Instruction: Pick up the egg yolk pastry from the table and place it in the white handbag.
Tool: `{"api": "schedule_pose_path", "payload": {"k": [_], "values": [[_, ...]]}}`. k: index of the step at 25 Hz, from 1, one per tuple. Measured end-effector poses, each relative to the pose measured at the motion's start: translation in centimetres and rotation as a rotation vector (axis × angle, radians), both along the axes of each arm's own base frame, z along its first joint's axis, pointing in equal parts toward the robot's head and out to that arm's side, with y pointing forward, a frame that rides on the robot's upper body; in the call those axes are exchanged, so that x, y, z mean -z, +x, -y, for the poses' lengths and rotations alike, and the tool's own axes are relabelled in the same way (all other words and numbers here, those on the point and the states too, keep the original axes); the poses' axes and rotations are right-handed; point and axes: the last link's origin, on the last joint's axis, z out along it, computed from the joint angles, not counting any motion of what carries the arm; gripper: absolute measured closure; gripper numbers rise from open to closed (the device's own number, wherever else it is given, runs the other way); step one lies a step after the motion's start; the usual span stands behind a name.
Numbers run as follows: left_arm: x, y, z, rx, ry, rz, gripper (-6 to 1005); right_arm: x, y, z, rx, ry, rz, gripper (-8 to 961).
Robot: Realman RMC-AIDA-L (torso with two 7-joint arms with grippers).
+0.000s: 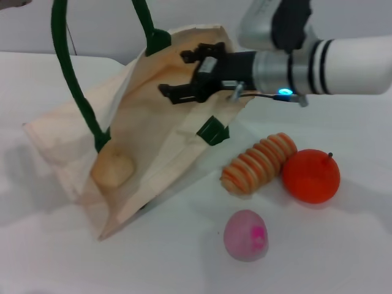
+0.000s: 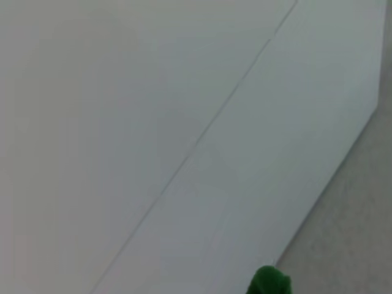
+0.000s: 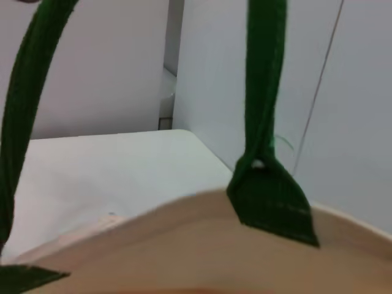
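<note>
The pastry (image 1: 112, 169) already lies inside the bag (image 1: 153, 116); the right tool (image 1: 184, 73), released, hovers over the bag's mouth.

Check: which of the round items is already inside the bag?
The egg yolk pastry, pale beige, inside the white handbag. The pink ball and orange sit on the table.

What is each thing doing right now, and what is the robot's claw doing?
Cream cloth handbag with dark green handles: slumped on the table, one handle held up.
Pale rounded pastry: inside the bag.
Right claw: open, empty, over the bag's mouth.
Striped orange-and-cream roll: lying against the orange fruit.
Pink ball: resting alone.
</note>
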Motion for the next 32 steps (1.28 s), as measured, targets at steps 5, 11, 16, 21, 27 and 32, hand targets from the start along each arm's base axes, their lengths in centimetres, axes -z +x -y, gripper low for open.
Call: {"api": "schedule_pose_path", "payload": {"k": [5,11,16,21,27,32], "values": [[-0.1,-0.9,-0.4,-0.078,0.011,0.007,761,-2.5,2.2,-0.5,0.08,-0.002,0.004,66],[-0.1,-1.6,-0.8,-0.132,0.027,0.003,759,-8.2,5.0,0.0,0.131,0.089,-0.11,67],[-0.1,-2.3,-0.8,-0.167,0.053,0.009,757,-13.1,5.9,1.5,0.103,0.271,-0.201,67],[0.1,-2.6,-0.8,-0.162,0.101,0.008,478,-14.2,7.1,1.5,0.128,0.358,-0.197,68],[2.3,-3.2,-1.5,-0.173,0.224,-0.071,269,-14.7,8.9,1.2,0.119,0.443,-0.284,69],[4.2,-4.7,-1.8,-0.228,0.357,-0.16,221,-14.7,10.6,1.2,0.109,0.538,-0.368,70]]}}
